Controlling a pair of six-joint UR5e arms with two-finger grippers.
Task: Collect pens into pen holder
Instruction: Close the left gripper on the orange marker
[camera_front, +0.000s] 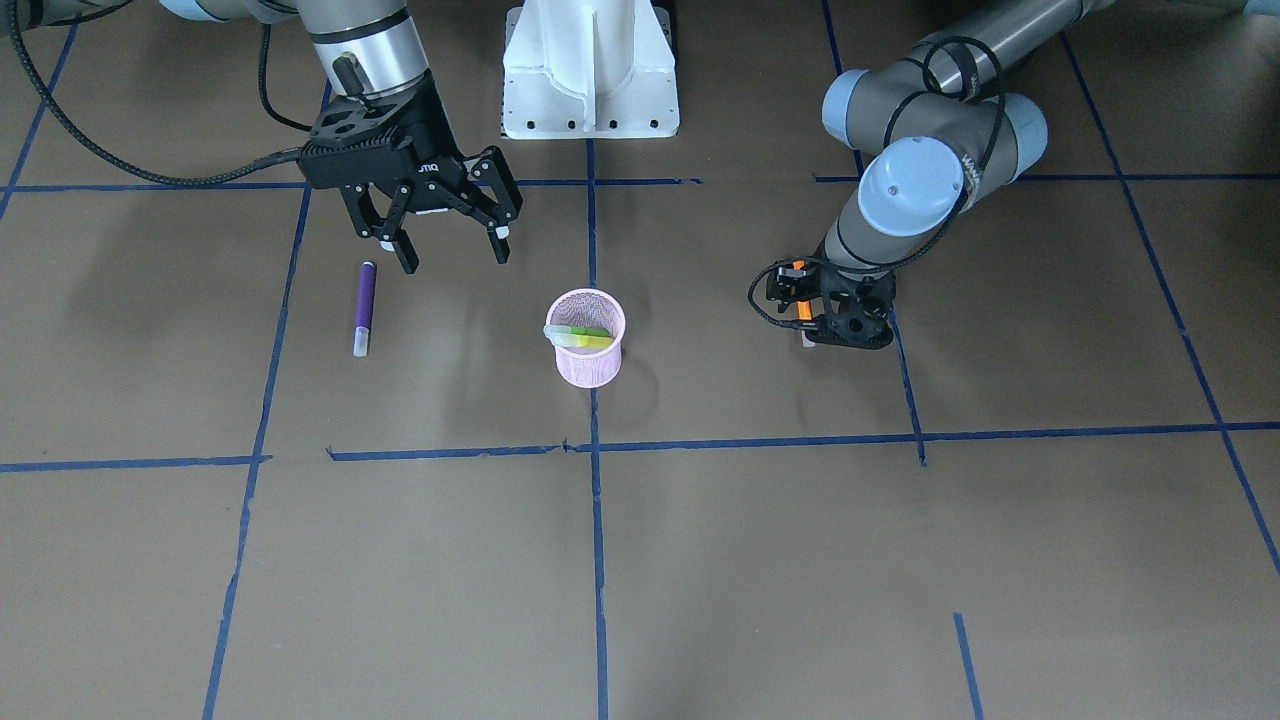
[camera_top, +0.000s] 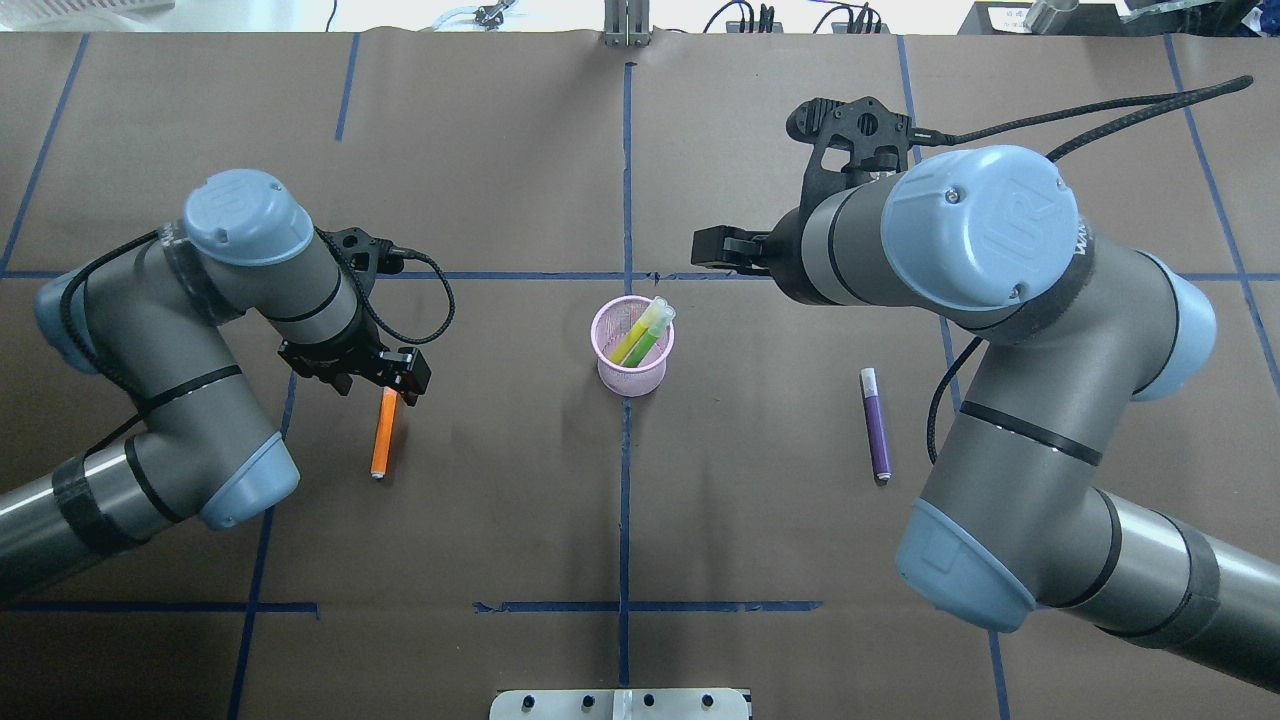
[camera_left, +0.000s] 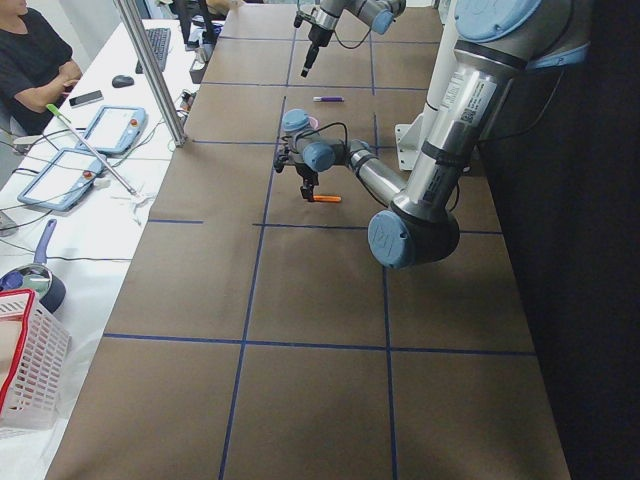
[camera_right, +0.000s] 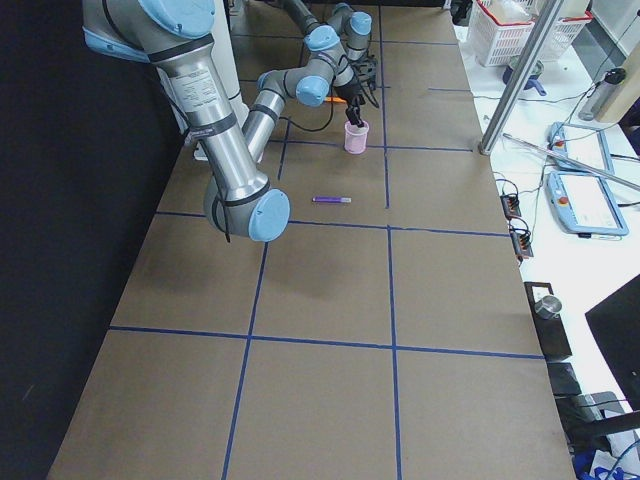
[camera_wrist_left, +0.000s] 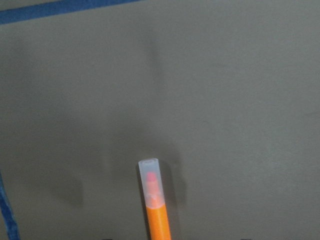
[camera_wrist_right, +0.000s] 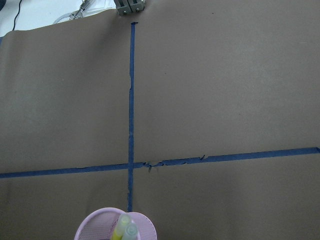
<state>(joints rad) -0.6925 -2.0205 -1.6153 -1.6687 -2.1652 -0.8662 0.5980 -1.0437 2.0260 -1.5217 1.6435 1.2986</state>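
Observation:
The pink mesh pen holder (camera_front: 588, 358) stands at the table's middle; it also shows in the overhead view (camera_top: 632, 368). A green pen (camera_front: 590, 331) and a yellow one lean inside it. The orange pen (camera_top: 382, 440) lies flat on the table. My left gripper (camera_top: 380, 385) is low over the pen's capped end, jaws apart on either side of it. The pale cap (camera_wrist_left: 150, 180) shows in the left wrist view. The purple pen (camera_front: 364, 308) lies flat. My right gripper (camera_front: 452, 257) hangs open and empty above the table, just behind the purple pen.
The white robot base (camera_front: 590, 70) stands behind the holder. Blue tape lines (camera_top: 625, 500) cross the brown table. Tablets and a person (camera_left: 35, 60) are at a side table beyond the far edge. A cable (camera_front: 150, 170) trails from my right wrist.

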